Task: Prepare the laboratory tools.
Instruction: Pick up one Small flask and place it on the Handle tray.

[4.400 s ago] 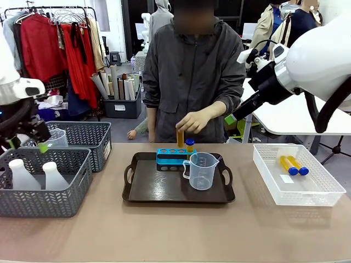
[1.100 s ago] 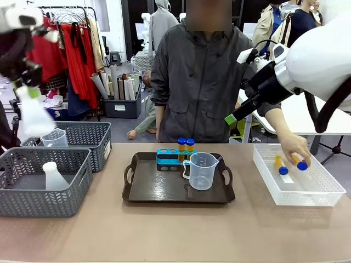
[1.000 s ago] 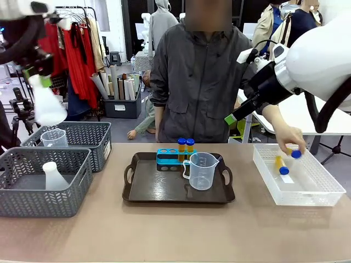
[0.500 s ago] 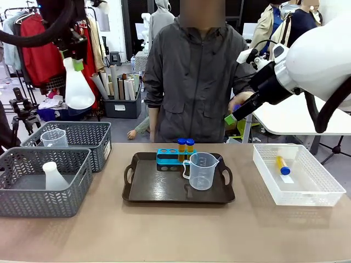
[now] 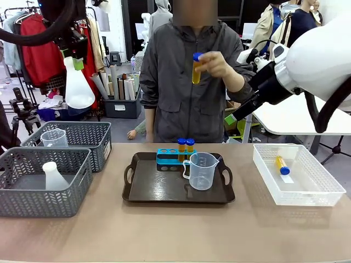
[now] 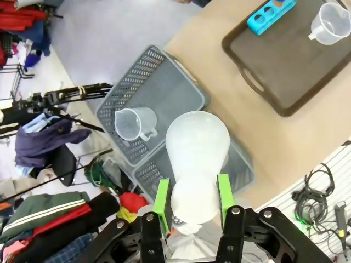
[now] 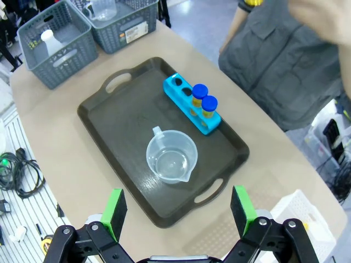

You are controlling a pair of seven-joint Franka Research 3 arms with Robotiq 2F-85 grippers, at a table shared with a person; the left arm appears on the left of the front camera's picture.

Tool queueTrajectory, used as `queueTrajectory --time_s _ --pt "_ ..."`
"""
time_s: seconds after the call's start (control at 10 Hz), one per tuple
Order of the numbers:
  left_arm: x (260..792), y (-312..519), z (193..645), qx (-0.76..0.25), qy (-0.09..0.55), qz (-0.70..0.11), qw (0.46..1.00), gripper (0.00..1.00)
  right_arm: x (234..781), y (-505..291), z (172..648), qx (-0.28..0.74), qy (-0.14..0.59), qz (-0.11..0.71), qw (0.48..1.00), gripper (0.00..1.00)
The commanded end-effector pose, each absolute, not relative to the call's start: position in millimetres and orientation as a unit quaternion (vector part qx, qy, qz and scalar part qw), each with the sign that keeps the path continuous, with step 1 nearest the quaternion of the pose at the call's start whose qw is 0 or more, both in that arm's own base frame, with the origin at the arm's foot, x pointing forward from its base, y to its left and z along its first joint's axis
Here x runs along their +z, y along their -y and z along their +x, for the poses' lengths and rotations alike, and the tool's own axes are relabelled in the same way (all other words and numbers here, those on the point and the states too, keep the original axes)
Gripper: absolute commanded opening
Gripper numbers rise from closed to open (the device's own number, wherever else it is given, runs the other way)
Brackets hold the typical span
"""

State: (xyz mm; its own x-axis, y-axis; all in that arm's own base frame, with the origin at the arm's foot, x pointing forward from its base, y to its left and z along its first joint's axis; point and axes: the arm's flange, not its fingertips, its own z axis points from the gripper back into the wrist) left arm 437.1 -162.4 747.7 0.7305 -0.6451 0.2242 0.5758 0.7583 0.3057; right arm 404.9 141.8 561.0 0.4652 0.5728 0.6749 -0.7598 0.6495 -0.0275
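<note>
Flask transfer, partway through laboratory preparation. Clamping left tool point(image 6: 192, 189) on the neck of a translucent conical flask point(image 6: 197, 145), hanging it high above the grey mesh baskets point(image 5: 33, 204), well clear of the surface point(image 5: 164, 233). Spreading right tool point(image 7: 179, 209) wide, gripping nothing, hovering high, facing the dark brown tray point(image 5: 159, 192). Showing already on the tray a blue four-hole rack point(image 5: 167, 156) bearing two blue-capped tubes point(image 5: 185, 144), with a clear graduated beaker point(image 5: 202, 171) just beside. Showing a third tube point(image 5: 196, 68) raised in the person's hand point(image 5: 218, 61). Leaving, by judgement, the flask, this tube and a fourth tube point(image 5: 280, 165) lying in the white bin point(image 5: 263, 174). Offering open landing room on the tray's bare left half; calling for care over raised rim and handles.
</note>
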Motion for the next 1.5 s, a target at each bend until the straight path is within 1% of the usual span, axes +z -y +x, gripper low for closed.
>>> queueTrajectory --time_s 0.0,0.3,0.5,0.9,1.4 --pt "745 159 433 -0.324 0.163 0.108 0.926 0.00 562 -142 404 0.396 0.335 0.147 0.842 1.00" --pt "748 162 437 -0.330 0.160 0.108 0.924 0.00 562 -142 404 0.396 0.335 0.147 0.842 1.00" --pt "771 195 441 -0.389 0.189 0.117 0.894 0.00 562 -142 404 0.396 0.335 0.147 0.842 1.00" --pt "793 265 464 -0.480 0.197 0.146 0.842 0.00 562 -142 404 0.396 0.335 0.147 0.842 1.00" --pt "768 352 508 -0.586 0.188 0.144 0.775 0.00 562 -142 404 0.396 0.335 0.147 0.842 1.00"
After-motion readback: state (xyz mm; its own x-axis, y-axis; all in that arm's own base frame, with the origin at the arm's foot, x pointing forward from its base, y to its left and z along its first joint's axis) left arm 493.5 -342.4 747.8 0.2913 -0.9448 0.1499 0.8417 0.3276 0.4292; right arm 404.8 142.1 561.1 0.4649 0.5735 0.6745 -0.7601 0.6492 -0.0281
